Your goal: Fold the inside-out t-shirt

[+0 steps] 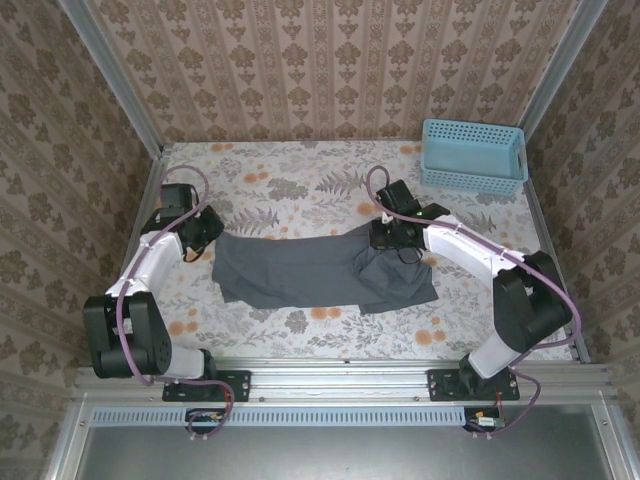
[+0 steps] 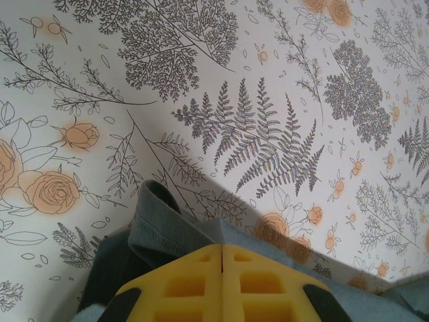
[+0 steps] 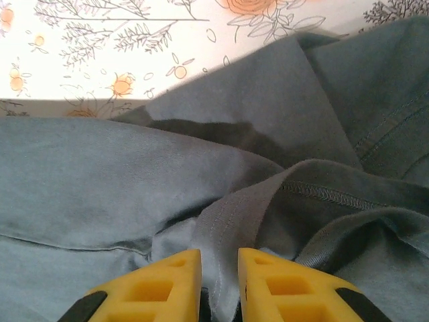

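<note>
Soft slate t-shirt [image 1: 320,268] rumpled; left gripper [image 2: 222,258] jaws clamp hem fold, right gripper [image 3: 220,268] narrow, not yet pinching seamed ridge

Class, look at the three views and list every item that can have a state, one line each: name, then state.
t-shirt: spread sideways on the table, rumpled, not yet folded, pinched at the left end.
left tool: shut on the t-shirt's left edge.
right tool: narrowly parted, a fold of the t-shirt between its fingers.
basket: upright at the far right corner, nothing visible inside.
</note>
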Motion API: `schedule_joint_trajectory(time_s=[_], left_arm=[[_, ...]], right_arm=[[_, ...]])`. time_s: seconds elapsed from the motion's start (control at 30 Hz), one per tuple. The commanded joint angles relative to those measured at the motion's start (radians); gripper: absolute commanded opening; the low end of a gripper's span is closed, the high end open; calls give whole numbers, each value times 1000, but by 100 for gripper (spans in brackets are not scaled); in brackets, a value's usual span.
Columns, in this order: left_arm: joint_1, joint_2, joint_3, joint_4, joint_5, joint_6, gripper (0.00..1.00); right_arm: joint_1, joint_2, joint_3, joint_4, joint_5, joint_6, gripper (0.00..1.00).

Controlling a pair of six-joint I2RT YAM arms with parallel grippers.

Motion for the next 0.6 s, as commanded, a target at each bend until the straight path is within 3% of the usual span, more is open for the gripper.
schedule_joint_trajectory(time_s=[0.0, 0.3, 0.57], left_arm=[[-6, -24, 11, -11, -2, 21, 0], [-6, -24, 8, -11, -5, 23, 0], [-6, -23, 3, -8, -8, 21, 0]], right_arm=[[-2, 28, 4, -2, -13, 9, 24], [1, 34, 7, -23, 25, 7, 32], [16, 71, 14, -25, 25, 14, 32]])
